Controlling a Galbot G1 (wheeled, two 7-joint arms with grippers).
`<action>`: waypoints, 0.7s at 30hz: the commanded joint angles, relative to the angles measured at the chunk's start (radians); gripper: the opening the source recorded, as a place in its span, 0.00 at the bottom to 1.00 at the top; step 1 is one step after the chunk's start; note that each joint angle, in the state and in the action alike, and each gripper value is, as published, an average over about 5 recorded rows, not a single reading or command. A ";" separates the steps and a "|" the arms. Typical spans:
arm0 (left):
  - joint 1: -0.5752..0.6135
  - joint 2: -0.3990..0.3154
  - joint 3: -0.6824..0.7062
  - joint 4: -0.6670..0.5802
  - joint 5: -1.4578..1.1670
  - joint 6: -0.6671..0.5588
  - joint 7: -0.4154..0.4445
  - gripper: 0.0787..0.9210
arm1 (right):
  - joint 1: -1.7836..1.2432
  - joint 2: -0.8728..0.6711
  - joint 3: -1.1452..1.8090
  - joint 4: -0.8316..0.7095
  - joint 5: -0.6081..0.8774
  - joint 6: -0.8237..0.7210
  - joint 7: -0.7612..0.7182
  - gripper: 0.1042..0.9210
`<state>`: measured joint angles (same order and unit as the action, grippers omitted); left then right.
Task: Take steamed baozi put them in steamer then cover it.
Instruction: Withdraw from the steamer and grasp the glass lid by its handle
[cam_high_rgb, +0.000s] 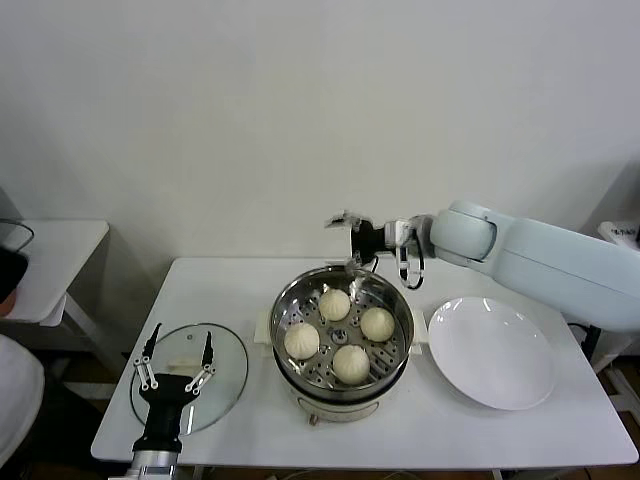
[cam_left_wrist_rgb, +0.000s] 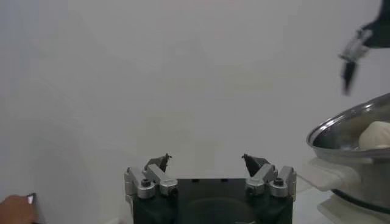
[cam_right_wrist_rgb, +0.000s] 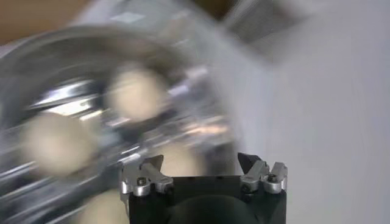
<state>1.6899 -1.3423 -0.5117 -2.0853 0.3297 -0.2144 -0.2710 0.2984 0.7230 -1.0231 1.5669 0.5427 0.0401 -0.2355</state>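
The shiny steel steamer (cam_high_rgb: 290, 300) stands in the middle of the white table, and several cream-white baozi (cam_high_rgb: 334, 304) lie on its perforated tray. On the table to its left rests the clear glass cover (cam_high_rgb: 232, 365). My left gripper (cam_high_rgb: 182, 336) hovers over the cover, open and empty. My right gripper (cam_high_rgb: 342, 240) hangs just behind the steamer's far rim, also open and empty. The left wrist view shows the left gripper (cam_left_wrist_rgb: 205, 163) open, with the steamer (cam_left_wrist_rgb: 341, 128) and one baozi (cam_left_wrist_rgb: 378, 135) off to the side. The right wrist view looks past the right gripper (cam_right_wrist_rgb: 201, 161) into the blurred steamer (cam_right_wrist_rgb: 36, 61), where a baozi (cam_right_wrist_rgb: 135, 91) shows.
An empty flat white plate (cam_high_rgb: 490, 350) lies right of the steamer. A small white side table (cam_high_rgb: 60, 250) stands at the far left, beyond the table's edge. A plain wall runs close behind the table.
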 joint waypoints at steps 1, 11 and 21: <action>-0.013 0.003 -0.012 0.011 0.066 -0.008 -0.009 0.88 | -0.679 -0.071 0.683 0.016 0.036 0.272 0.570 0.88; -0.040 0.029 -0.055 0.068 0.176 -0.034 -0.023 0.88 | -1.211 0.243 1.282 -0.026 -0.103 0.376 0.486 0.88; -0.054 0.070 -0.127 0.203 0.468 -0.026 -0.054 0.88 | -1.432 0.384 1.517 -0.040 -0.110 0.439 0.392 0.88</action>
<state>1.6416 -1.2959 -0.5839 -1.9950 0.5237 -0.2433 -0.3069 -0.7581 0.9508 0.0930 1.5345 0.4651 0.3836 0.1597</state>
